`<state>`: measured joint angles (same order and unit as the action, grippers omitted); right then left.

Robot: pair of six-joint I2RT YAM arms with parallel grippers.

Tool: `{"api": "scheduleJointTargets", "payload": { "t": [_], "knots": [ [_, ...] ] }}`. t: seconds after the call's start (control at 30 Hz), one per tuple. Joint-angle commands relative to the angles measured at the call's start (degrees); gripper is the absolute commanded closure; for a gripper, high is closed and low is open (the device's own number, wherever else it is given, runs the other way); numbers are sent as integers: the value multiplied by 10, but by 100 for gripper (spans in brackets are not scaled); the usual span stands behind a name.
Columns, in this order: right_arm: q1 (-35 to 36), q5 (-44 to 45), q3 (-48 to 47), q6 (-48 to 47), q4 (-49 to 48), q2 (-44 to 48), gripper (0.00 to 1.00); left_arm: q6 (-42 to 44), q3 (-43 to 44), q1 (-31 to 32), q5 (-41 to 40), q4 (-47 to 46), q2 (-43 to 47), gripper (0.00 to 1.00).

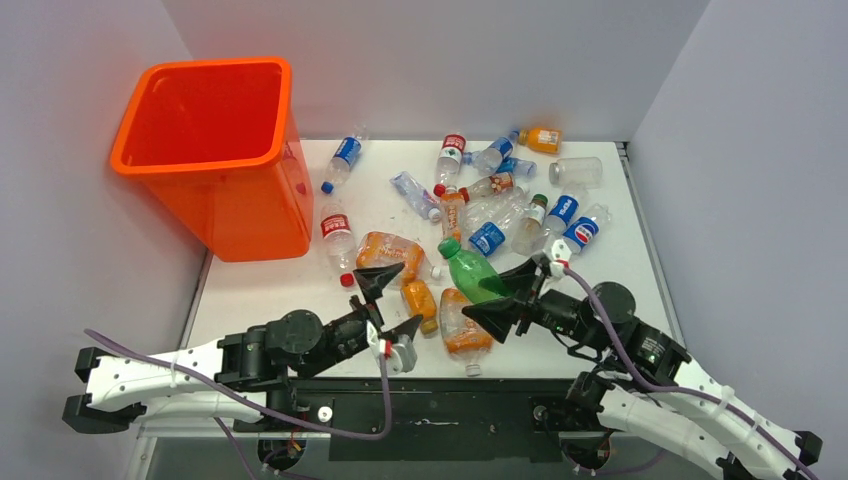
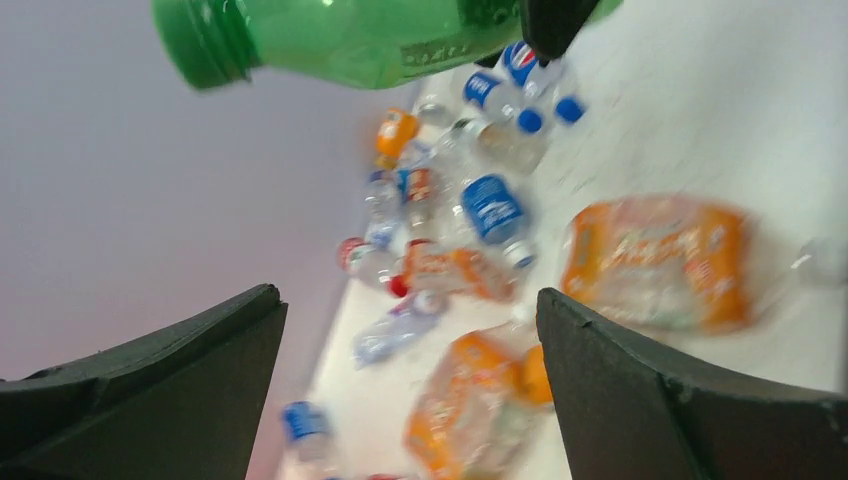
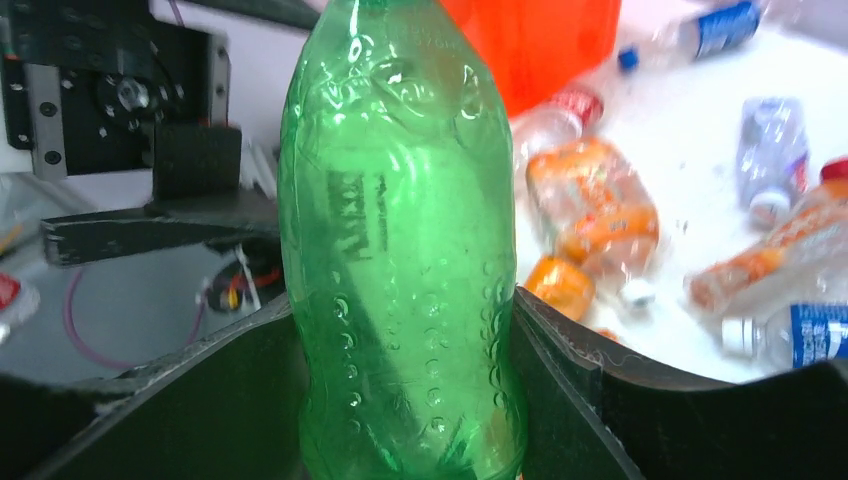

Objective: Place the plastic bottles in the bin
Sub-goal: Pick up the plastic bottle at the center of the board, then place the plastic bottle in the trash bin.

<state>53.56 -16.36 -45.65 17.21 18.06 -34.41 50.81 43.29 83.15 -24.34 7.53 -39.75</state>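
Note:
My right gripper [image 1: 507,292] is shut on the green bottle [image 1: 472,273], its cap pointing toward the bin; the bottle fills the right wrist view [image 3: 400,250] and crosses the top of the left wrist view [image 2: 340,35]. My left gripper [image 1: 390,300] is open and empty, beside orange-labelled bottles [image 1: 420,300] near the table's front. The tall orange bin [image 1: 215,150] stands at the far left. Several clear plastic bottles [image 1: 495,195] with blue, red or orange labels lie across the table's middle and back right.
Grey walls close in the white table [image 1: 280,290] at the back and both sides. A red-labelled bottle [image 1: 337,240] lies right of the bin. A crushed orange-labelled bottle [image 1: 462,330] lies between the two grippers.

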Motion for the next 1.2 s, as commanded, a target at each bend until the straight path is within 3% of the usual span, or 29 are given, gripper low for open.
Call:
{"api": "scheduleJointTargets", "payload": {
  "t": [0.0,0.17,0.3,0.4,0.63,0.9,1.07,1.17],
  "knots": [
    [-1,56,68,35,-182,50,59,-377,42,2,51,-118,-6,4],
    [-2,60,125,56,-266,77,62,-597,-49,-25,96,-395,1,4],
    [-2,61,138,62,-288,81,63,-776,3,-140,167,-380,-38,4],
    [-2,57,141,63,-291,79,64,-851,38,-201,221,-363,-71,4],
    [-1,48,147,65,-297,77,65,-910,87,-248,280,-347,-143,0],
    [-1,48,149,64,-299,78,65,-938,129,-255,328,-345,-202,34],
    [-1,45,149,64,-299,74,65,-943,140,-254,333,-354,-219,40],
    [-1,40,151,65,-301,73,64,-935,147,-255,334,-352,-224,57]
  ]
}}
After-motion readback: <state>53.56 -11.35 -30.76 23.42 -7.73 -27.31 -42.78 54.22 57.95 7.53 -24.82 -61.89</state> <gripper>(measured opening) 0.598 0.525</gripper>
